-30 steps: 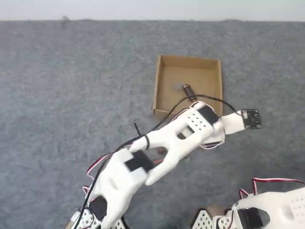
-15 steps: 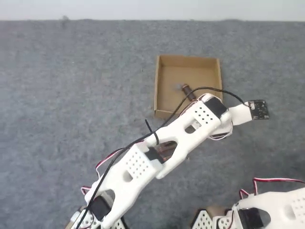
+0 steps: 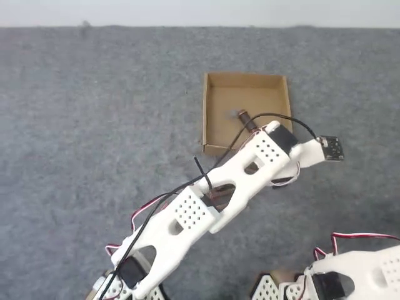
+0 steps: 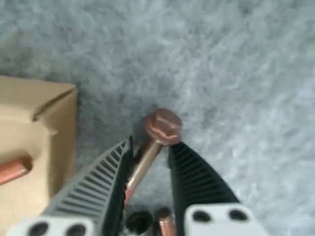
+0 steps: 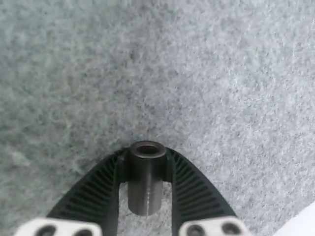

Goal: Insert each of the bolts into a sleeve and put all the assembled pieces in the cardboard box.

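Observation:
My left gripper (image 4: 150,147) is closing around a copper bolt (image 4: 162,127), whose hex head sticks out past the fingertips over the grey carpet, just outside a corner of the cardboard box (image 4: 44,123). In the high view my left arm (image 3: 262,159) stretches to the box's (image 3: 206,112) near right corner and hides its gripper. One assembled piece (image 3: 245,119) lies inside the box; its copper end (image 4: 12,169) also appears in the left wrist view. My right gripper (image 5: 146,155) is shut on a dark sleeve (image 5: 146,177), bore facing outward, low over the carpet.
Grey carpet (image 3: 94,125) covers the table, with a pale wall strip along the far edge. My right arm's base (image 3: 356,275) sits at the near right corner. The left arm's black cable (image 3: 206,175) loops over its links.
My left arm has moved only a little, staying at the box's near right corner. The right arm has kept still.

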